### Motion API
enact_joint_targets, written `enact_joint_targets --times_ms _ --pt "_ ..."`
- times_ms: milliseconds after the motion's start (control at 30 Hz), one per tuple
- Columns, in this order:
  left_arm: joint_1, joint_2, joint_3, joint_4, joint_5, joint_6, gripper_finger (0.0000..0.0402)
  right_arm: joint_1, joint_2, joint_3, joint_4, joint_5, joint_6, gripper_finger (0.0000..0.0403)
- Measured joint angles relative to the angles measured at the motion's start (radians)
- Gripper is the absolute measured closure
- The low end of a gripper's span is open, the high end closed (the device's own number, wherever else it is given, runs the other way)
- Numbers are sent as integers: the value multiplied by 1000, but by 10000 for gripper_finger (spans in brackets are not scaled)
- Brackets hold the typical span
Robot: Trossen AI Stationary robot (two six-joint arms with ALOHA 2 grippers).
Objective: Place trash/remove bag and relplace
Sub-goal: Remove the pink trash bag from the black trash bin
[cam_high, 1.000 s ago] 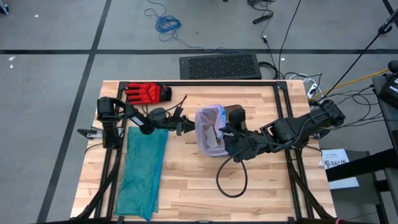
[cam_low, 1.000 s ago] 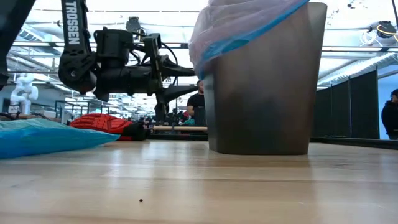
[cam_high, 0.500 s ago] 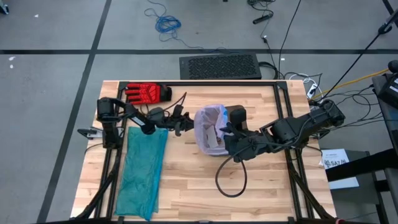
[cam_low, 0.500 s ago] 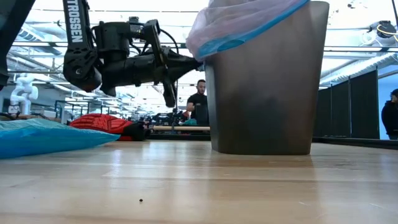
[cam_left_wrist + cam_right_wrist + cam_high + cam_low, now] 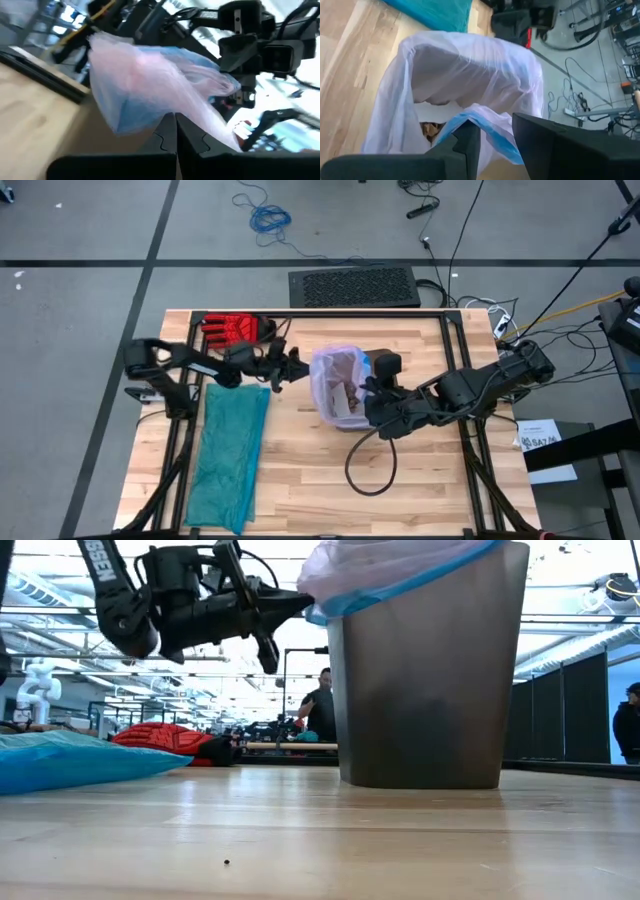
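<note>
With the bag (image 5: pixel 336 372) lining the bin (image 5: pixel 425 680) at centre frame in the high view and brown trash (image 5: pixel 347 395) visible inside, both arms work its rim. The left end effector (image 5: pixel 297 367), fingers pinched together on the bag's left edge, holds film; the right end effector (image 5: pixel 496 142) has its fingers narrowly parted around the blue-hemmed right edge. Judgement: lift both sides evenly and straight up, or the thin liner tears or spills.

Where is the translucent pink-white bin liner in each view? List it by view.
High view: thin translucent pink-white bin liner at table centre, between both arms.
Low view: draped over the grey bin's rim, top centre.
Left wrist view: fills the middle.
Right wrist view: fills the centre.
Shared landmark: its blue drawstring hem.
</note>
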Motion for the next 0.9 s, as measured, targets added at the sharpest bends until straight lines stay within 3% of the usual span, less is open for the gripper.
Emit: enact_joint_targets --times_ms 200,367,600,733,900 --pt "57 -205 23 -399 -9 165 401 -39 1 0 -73 -5 96 296" --pt "76 -358 116 -756 -64 324 401 -108 5 0 -136 -40 195 296" --pt "76 -447 272 -1130 -143 447 401 -210 18 -1 -143 -151 239 296" --pt "78 -441 252 -1233 -149 495 401 -209 15 -1 -141 -160 242 296" --pt "126 -431 110 -983 -186 448 401 -182 14 -1 -142 -163 252 296"
